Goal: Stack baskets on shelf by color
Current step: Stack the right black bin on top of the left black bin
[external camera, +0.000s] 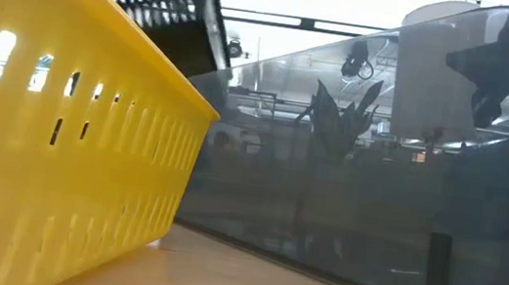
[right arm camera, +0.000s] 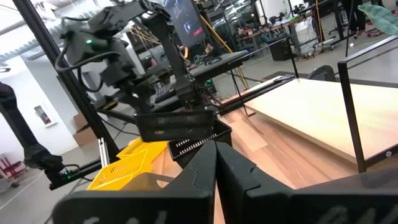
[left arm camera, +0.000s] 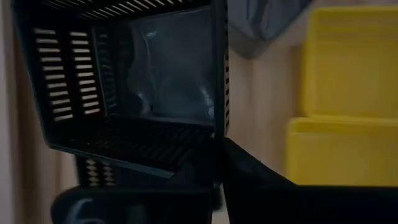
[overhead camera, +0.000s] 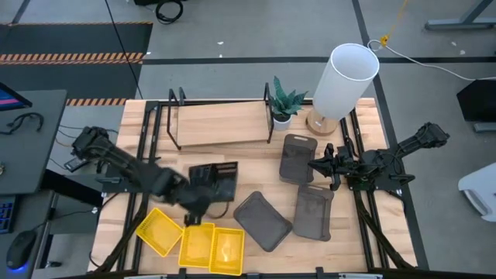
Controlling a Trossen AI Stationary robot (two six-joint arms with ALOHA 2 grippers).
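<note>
Here a black mesh basket [overhead camera: 213, 182] is held by the left gripper [overhead camera: 194, 190], whose fingers are clenched on one short wall of it; in the left wrist view the basket [left arm camera: 130, 87] is seen tipped, with its open side turned toward the camera, and in the right wrist view it [right arm camera: 177, 124] hangs clear of the table. The right gripper [right arm camera: 214, 165] is closed on nothing and waits over the dark grey baskets [overhead camera: 298, 159] on the right side of the table. The shelf [overhead camera: 221, 124] stands at the back of the table with its plank bare. Three yellow baskets [overhead camera: 198, 242] lie side by side at the front edge, just in front of the held one. One further grey basket lies near the middle.

The black basket is judged to be light and fairly stiff, though the slotted walls would probably flex a little under a hard pinch. A one-wall grip leaves it free to swing and tilt, so a slow carry is advised. The smooth plastic may be slippery; the rim, where the wall is thickest, is judged the best place to be gripped. The yellow and grey baskets are expected to handle alike, the grey ones perhaps needing a grip at a long side because of their greater size
</note>
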